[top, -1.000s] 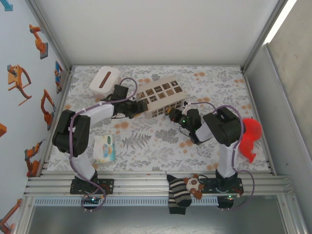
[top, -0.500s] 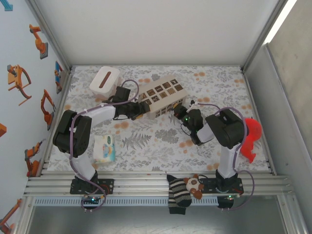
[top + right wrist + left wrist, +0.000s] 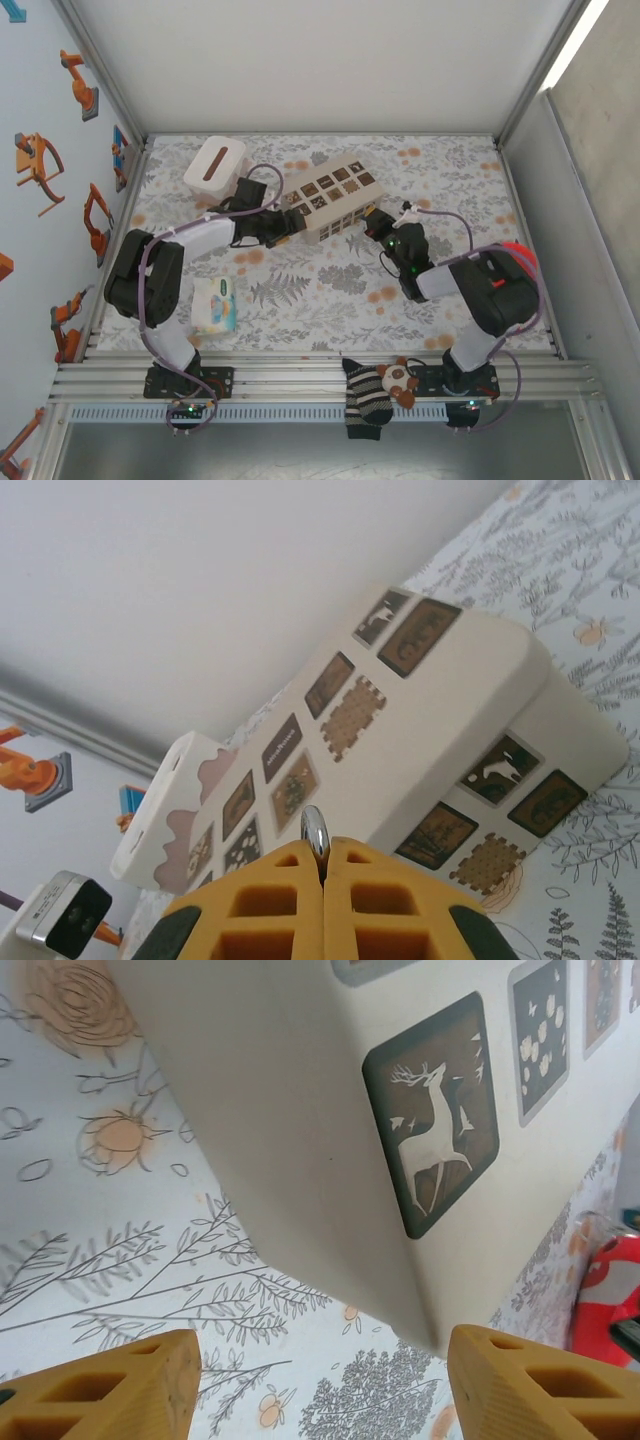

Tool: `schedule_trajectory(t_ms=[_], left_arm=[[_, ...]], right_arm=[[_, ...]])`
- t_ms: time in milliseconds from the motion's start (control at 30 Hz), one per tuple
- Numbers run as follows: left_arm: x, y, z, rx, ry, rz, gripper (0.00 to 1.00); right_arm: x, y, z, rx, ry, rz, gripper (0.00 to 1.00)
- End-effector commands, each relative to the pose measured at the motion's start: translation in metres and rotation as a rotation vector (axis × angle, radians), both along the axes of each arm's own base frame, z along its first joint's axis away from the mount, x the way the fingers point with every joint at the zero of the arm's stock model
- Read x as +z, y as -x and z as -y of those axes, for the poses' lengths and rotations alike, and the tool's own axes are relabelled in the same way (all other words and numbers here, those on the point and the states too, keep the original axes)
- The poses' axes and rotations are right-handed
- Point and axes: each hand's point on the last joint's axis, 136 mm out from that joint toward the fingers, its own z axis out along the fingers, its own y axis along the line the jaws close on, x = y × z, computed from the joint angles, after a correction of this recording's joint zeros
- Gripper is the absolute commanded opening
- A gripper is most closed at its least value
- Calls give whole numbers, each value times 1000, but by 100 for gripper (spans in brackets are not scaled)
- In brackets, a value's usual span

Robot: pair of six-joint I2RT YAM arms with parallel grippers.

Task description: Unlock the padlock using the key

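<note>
While left gripper point(image 3: 322, 1360) (jaws apart) faces box point(image 3: 300, 1140), right gripper point(image 3: 322, 860) pinches metal tip point(image 3: 314, 830).

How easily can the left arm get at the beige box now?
Probably yes: the left gripper is open, and the beige box has its corner ahead between the fingers, with nothing in the way.

Cream box point(image 3: 330, 195) with dark brown picture squares, one bearing a pale deer. White surface point(image 3: 300, 290) printed with grey leaves, orange flowers. Silver key point(image 3: 315, 832); right claw point(image 3: 323, 852) with mustard-yellow fingers point(image 3: 270, 890).
</note>
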Motion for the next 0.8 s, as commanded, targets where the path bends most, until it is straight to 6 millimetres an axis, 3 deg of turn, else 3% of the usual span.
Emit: schedule_trajectory(t_ms=[0,333,533,767], left_arm=[[28,-1,-15,20,-28,82,68],[89,-1,-66,117,-169,378,75],[121,11,-101,182,-269,530,81],[151,30,-145,290,-399,660,88]], right_arm=[[9,11,8,17,137,-13,0],[69,67,20,182,457,-48,0],[87,105,14,350,509,-118,0],[93,145,-1,511,517,-230,0]])
